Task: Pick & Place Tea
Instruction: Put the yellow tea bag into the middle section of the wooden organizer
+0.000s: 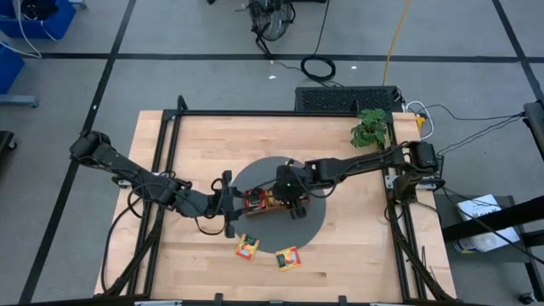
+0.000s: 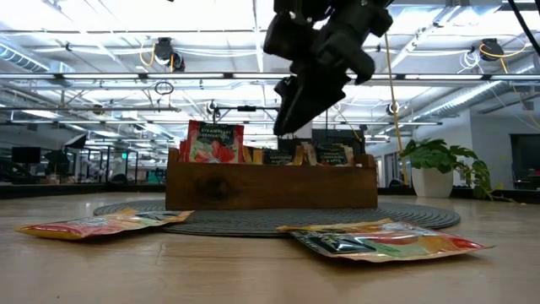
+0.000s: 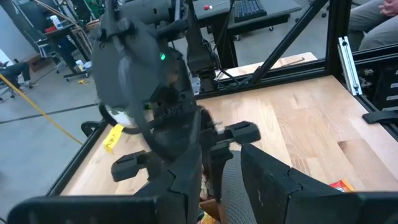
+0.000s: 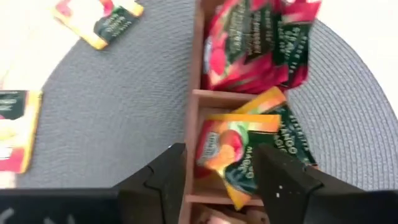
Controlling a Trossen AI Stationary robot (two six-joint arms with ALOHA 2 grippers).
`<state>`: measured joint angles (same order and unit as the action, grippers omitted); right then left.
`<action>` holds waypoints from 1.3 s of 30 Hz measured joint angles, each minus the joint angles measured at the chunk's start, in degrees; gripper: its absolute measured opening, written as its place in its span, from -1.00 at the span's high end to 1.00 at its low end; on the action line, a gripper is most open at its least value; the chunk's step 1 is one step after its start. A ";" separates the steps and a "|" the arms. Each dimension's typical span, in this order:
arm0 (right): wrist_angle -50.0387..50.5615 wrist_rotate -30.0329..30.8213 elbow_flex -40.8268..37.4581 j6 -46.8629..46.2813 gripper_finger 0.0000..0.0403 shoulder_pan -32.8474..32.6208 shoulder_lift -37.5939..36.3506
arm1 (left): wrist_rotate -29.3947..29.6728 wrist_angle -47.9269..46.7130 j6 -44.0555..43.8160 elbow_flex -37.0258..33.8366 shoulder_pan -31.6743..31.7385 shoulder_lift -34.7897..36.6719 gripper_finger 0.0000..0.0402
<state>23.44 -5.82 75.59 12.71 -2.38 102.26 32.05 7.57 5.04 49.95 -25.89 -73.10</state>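
Note:
The brown wooden tray (image 1: pixel 262 211) sits on a round grey mat (image 1: pixel 310 223) at mid-table. Red tea packets (image 4: pixel 255 43) stand in one end compartment, and an orange-yellow packet (image 4: pixel 230 146) lies tilted in the middle one. Two more orange-yellow packets lie flat on the wood near the front edge (image 1: pixel 247 247) (image 1: pixel 288 258). My right gripper (image 4: pixel 222 155) hovers open above the middle compartment, its fingers on either side of the packet below and clear of the tray in the low view (image 2: pixel 294 114). My left gripper (image 1: pixel 230 204) waits open at the tray's left end.
A potted plant (image 1: pixel 371 127) stands at the far right of the table. Black frame rails (image 1: pixel 166 170) run along the left, right and far edges. The two loose packets (image 2: pixel 101 224) (image 2: pixel 388 241) lie between the mat and the near edge.

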 joint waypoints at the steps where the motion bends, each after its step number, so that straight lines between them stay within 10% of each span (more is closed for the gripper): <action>1: 0.17 0.01 0.00 -0.02 0.16 -0.30 -0.19 | 0.01 -0.01 0.01 0.00 0.00 0.00 0.41; 23: -0.15 -7.87 -0.60 -8.60 0.24 -12.54 -3.67 | 0.02 0.07 0.01 0.02 0.00 -0.02 0.41; 29: -11.74 -7.08 -12.42 -12.29 0.29 -13.13 -14.15 | -0.01 5.15 -7.03 0.07 0.00 0.00 0.41; 39: -37.83 16.20 -41.67 -13.25 0.33 -14.79 -42.93 | 4.41 2.44 -18.56 0.07 1.30 0.00 0.41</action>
<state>-14.39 10.38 33.92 -0.54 -17.17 59.33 36.47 10.02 -13.52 50.02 -24.59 -73.10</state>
